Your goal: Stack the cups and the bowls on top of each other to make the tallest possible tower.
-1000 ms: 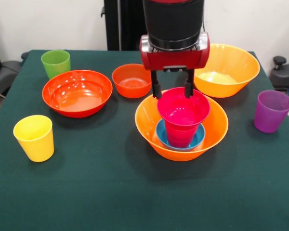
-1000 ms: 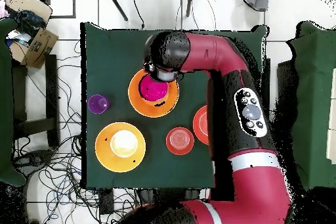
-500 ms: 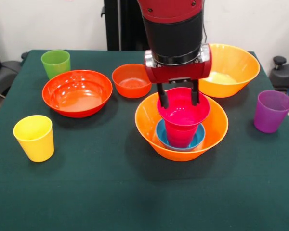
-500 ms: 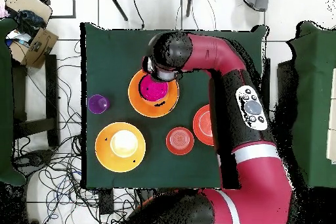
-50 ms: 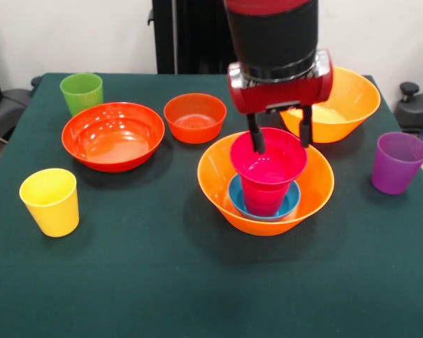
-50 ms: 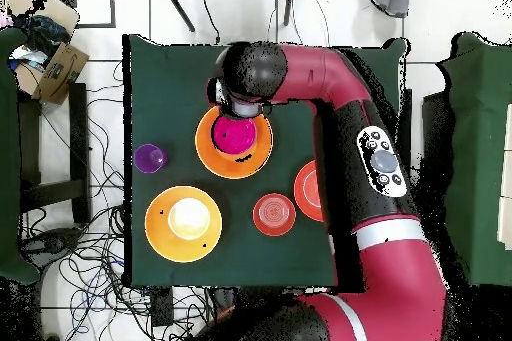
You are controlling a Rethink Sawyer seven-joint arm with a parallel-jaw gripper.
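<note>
The tower stands mid-table: a large orange bowl point(image 5: 316, 191) holds a small blue bowl point(image 5: 290, 203), a crimson-pink cup point(image 5: 266, 197) stands in that, and a magenta bowl point(image 5: 269, 160) sits on top. From overhead the tower point(image 6: 234, 141) shows magenta inside orange. My gripper point(image 5: 279, 135) hangs open and empty at the magenta bowl's far rim, one finger over the rim and the other past its right edge. Around it on the table stand the green cup point(image 5: 82, 91), the yellow cup point(image 5: 51, 201) and the purple cup point(image 5: 398, 162).
A wide red-orange bowl point(image 5: 113, 135) and a small red-orange bowl point(image 5: 194, 117) sit left of the tower. A second large orange bowl point(image 5: 338, 98) stands behind the gripper. Overhead, the arm point(image 6: 330, 77) covers the table's right side and part of the wide bowl point(image 6: 305, 189).
The open gripper has shifted to the right in the front view, from straddling the magenta bowl's far rim to hanging off its right side. The bowls and cups have not moved.
</note>
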